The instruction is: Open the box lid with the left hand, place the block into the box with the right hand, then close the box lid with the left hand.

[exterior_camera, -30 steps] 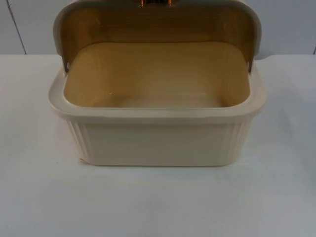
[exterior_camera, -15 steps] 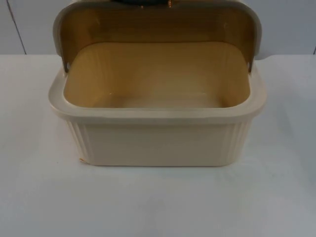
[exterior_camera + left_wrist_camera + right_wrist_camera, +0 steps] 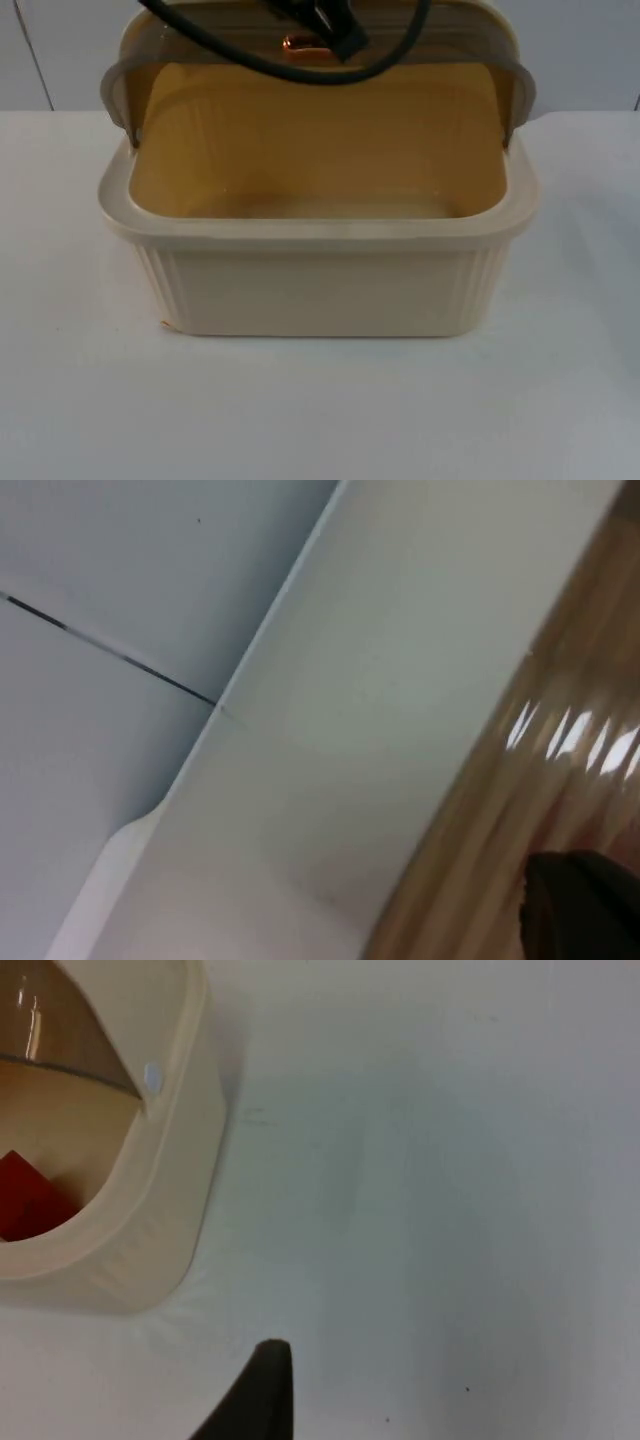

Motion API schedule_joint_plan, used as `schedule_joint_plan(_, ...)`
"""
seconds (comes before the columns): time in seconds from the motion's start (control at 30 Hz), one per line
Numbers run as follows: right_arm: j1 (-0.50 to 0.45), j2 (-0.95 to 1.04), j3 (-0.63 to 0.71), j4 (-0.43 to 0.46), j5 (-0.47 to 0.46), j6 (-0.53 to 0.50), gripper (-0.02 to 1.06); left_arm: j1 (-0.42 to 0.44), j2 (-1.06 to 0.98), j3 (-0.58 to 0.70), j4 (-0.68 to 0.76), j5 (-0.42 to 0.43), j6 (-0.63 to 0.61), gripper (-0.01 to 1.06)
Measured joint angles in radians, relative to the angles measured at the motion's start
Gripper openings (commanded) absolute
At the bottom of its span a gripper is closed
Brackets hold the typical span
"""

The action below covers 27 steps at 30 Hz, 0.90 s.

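A cream ribbed box [image 3: 320,290] stands mid-table with its translucent brown lid [image 3: 440,40] raised at the back, tilted slightly forward. My left gripper [image 3: 330,25] is over the lid's top, right at the copper handle [image 3: 298,42]. In the left wrist view the lid's brown panel [image 3: 560,750] and cream rim [image 3: 400,680] pass very close. A red block [image 3: 25,1205] lies inside the box [image 3: 170,1190], under the lid's edge [image 3: 60,1020]. My right gripper [image 3: 262,1395] hangs above bare table to the right of the box, apart from it.
The white table [image 3: 320,420] stretches in front of the box and to both sides. The grey partition wall [image 3: 60,50] stands just behind the box.
My left arm has come down over the top of the lid. The lid has tipped forward a little from its fully raised position. The box has not shifted.
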Motion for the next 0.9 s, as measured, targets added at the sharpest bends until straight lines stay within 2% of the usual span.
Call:
schedule_joint_plan(0.3,0.0,0.0,0.0,0.0,0.0,0.0,1.05,-0.066,0.007,-0.002,0.138,0.106,-0.123,0.0)
schedule_joint_plan(0.57,0.0,0.0,0.0,0.0,-0.002,0.0,1.05,-0.079,0.018,0.018,0.136,0.147,-0.179,0.0)
schedule_joint_plan(0.67,0.0,0.0,0.0,0.0,-0.004,0.0,1.05,-0.103,0.026,0.084,0.106,0.191,-0.198,0.0)
schedule_joint_plan(0.9,0.0,0.0,0.0,0.0,-0.007,0.0,1.05,-0.109,0.051,0.139,0.111,0.179,-0.24,0.0)
